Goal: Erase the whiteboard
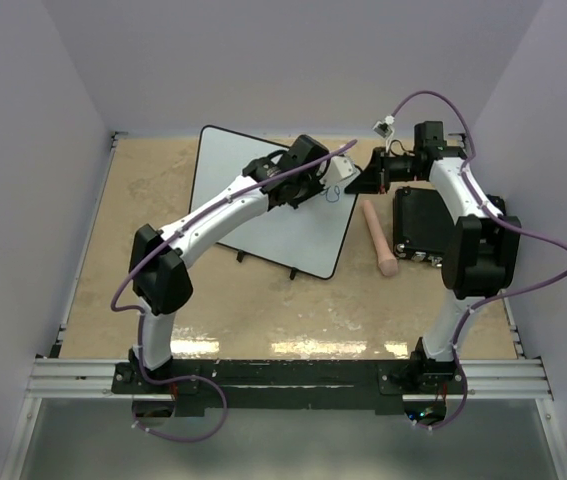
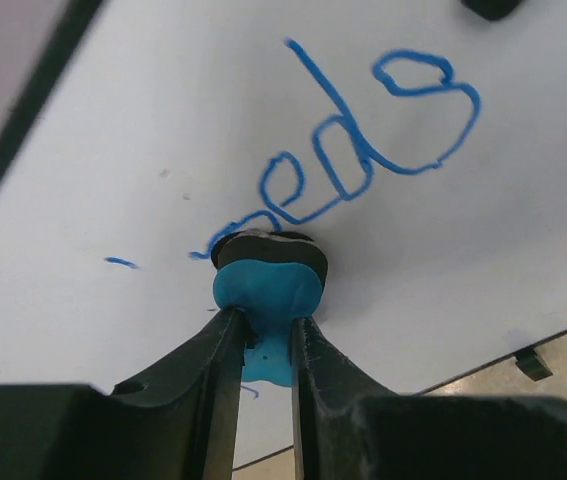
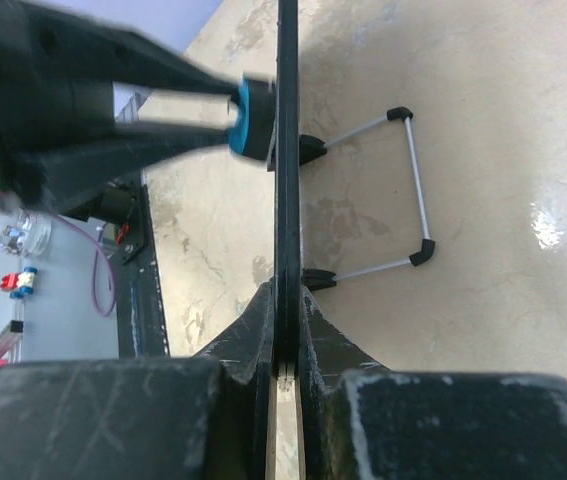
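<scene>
Two pincers, both shut: your left gripper point(image 2: 263, 325) clamps a blue eraser point(image 2: 266, 290), its black felt flat on the whiteboard point(image 1: 225, 170); your right gripper point(image 3: 285, 300) pinches the board's rim at its three o'clock edge. The board sits at twelve o'clock from the bases point(image 1: 153, 378). I judge it light, stiff and slick: hold it by the rim, or wiping the blue writing point(image 2: 363, 140) may shove it.

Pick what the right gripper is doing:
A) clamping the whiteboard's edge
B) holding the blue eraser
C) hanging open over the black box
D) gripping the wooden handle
A: the right wrist view shows the right gripper shut on the thin black rim of the whiteboard, while the left gripper holds the blue eraser against the board's face.
</scene>
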Available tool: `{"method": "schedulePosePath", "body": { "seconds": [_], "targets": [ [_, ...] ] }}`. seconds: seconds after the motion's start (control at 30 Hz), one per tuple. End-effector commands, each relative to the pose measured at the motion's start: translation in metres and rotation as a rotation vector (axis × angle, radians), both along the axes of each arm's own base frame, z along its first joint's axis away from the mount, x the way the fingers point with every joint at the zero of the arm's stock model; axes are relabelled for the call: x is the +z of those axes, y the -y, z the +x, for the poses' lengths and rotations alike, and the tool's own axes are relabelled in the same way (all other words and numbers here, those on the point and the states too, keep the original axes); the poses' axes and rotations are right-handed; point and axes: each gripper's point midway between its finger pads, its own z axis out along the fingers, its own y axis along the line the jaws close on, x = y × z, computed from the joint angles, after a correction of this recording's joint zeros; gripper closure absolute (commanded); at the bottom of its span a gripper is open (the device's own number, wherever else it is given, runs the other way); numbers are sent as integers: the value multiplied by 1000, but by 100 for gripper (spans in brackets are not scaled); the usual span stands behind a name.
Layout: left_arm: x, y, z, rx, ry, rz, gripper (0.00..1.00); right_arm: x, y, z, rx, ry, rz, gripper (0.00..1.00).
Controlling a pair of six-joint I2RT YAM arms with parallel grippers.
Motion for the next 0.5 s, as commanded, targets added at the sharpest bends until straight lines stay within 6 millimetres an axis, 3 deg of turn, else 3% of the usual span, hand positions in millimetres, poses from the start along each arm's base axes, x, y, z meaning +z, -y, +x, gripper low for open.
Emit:
{"method": "schedulePosePath", "body": {
  "seconds": [0.0, 0.1, 0.23, 0.3, 0.33, 0.37, 0.43, 0.47],
  "targets": [
    [78, -20, 60, 193, 247, -89, 100, 10, -23, -19, 91, 81, 4, 100],
    [97, -30, 79, 233, 317, -80, 100, 9, -22, -18, 90, 89, -2, 100],
    [86, -33, 79, 231, 304, -49, 100, 11, -22, -17, 88, 98, -5, 100],
    [62, -30, 70, 206, 245, -28, 100, 11, -22, -17, 89, 101, -7, 100],
    [62, -30, 64, 190, 233, -35, 100, 11, -22, -17, 88, 100, -8, 100],
    [39, -32, 55, 171, 182, -7, 100, 11, -22, -17, 88, 100, -8, 100],
    [32, -22, 35, 103, 140, -46, 100, 11, -22, -18, 88, 101, -8, 100],
    [8, -21, 21, 67, 85, -24, 100, 12, -21, -17, 86, 103, -8, 100]
  ]
}}
